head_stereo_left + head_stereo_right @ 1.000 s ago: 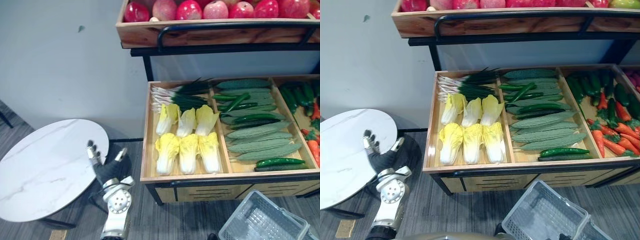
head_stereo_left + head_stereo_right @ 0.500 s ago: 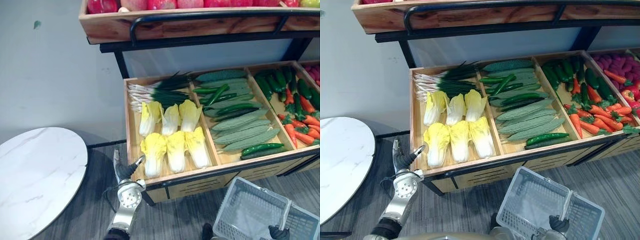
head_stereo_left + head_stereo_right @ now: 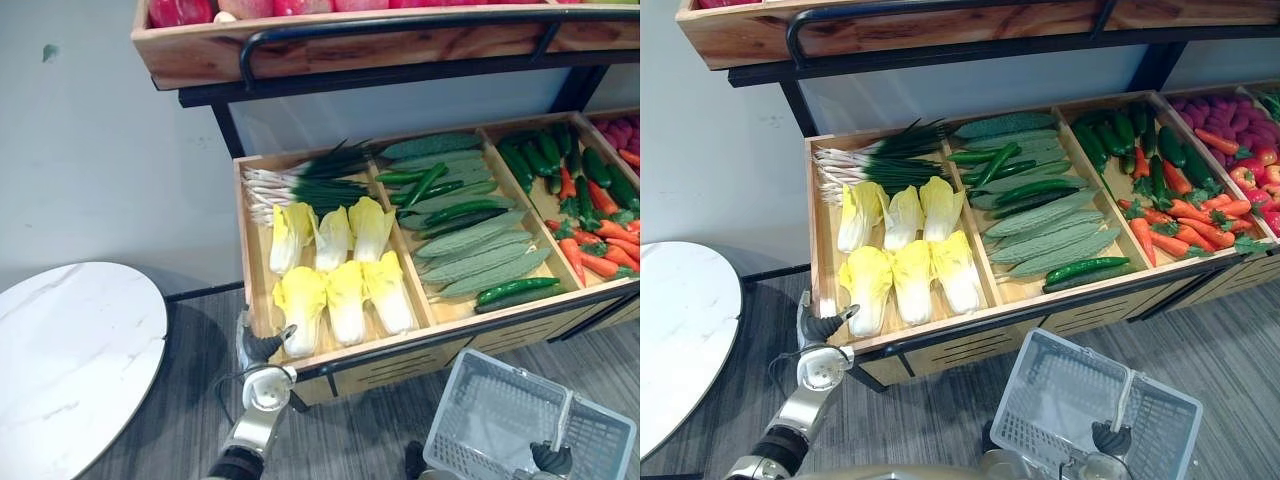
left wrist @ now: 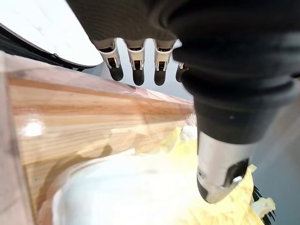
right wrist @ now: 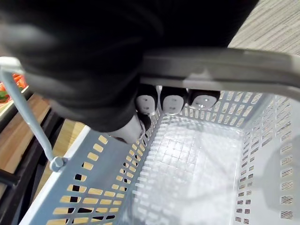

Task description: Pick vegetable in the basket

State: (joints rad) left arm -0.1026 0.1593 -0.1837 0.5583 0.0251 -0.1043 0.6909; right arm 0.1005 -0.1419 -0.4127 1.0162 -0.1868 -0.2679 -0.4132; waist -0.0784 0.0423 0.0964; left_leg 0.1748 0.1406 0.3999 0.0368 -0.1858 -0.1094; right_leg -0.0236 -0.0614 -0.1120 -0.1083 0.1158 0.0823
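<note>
My left hand (image 3: 262, 345) is open, fingers straight, at the front left corner of the wooden vegetable crate (image 3: 258, 300). In the left wrist view the hand (image 4: 234, 70) hovers just over a yellow napa cabbage (image 4: 154, 187), beside the crate wall (image 4: 70, 112). Several napa cabbages (image 3: 345, 300) lie in that left compartment, with spring onions (image 3: 300, 185) behind them. My right hand (image 3: 1110, 437) is shut on the grey handle (image 5: 225, 70) of an empty grey plastic basket (image 3: 1080, 400), held low in front of the crate.
Green cucumbers and bitter gourds (image 3: 470, 240) fill the middle compartment; carrots (image 3: 600, 250) and more greens lie to the right. A shelf of red apples (image 3: 200, 10) overhangs the crate. A round white marble table (image 3: 70, 350) stands at the left.
The camera has swung right and nearer to the stand. My left hand has gone from beside the round table to the crate's front left corner. The basket stays in my right hand.
</note>
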